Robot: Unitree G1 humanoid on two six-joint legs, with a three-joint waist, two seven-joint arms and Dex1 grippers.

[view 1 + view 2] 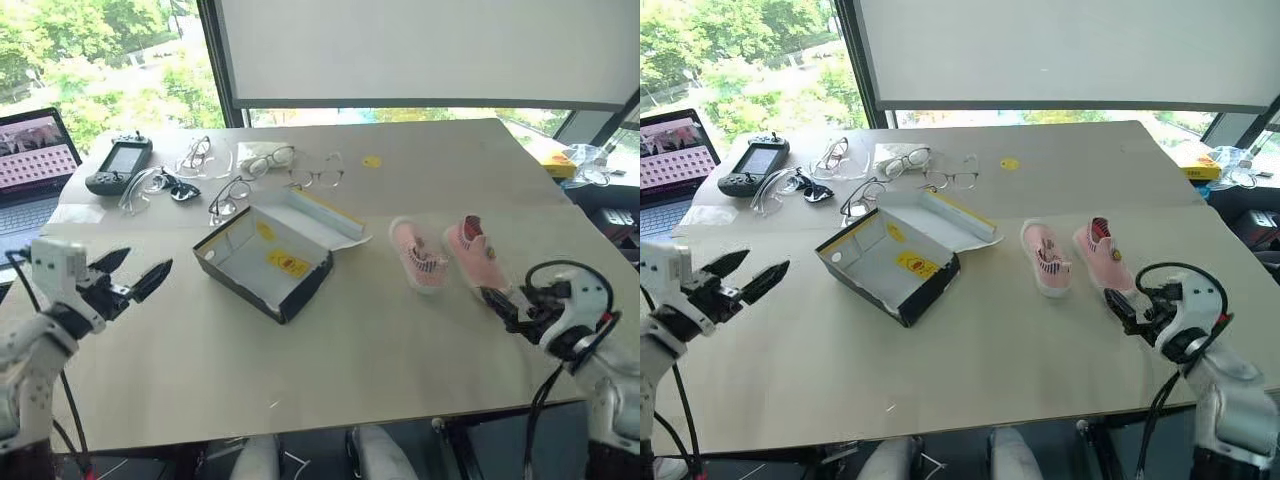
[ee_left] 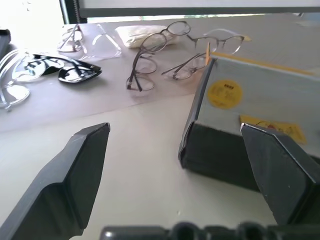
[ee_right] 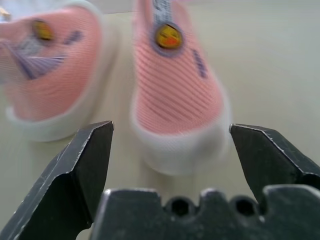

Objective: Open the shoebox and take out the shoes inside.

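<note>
Shoebox (image 1: 268, 262): open on the table (image 1: 400, 340), long axis diagonal, lid flap folded back; dark outer sides, pale inside with yellow stickers; just ahead of the left jaws.
Shoes (image 1: 445, 254): 2 pink knit sneakers, white soles, side by side outside the box, long axes running away from the right jaws, nearest end just ahead of them.
Left gripper (image 1: 130, 278): jaws spread wide, empty.
Right gripper (image 3: 172, 170): jaws spread wide, holding nothing.

Open dark-sided cardboard shoebox with pale inside (image 1: 268, 262) mid-table, bare beige tabletop (image 1: 330, 370) in front of it, two pink knit sneakers (image 1: 445, 254) right of it, scattered wire-framed glasses (image 1: 262, 170) crowding behind it.
</note>
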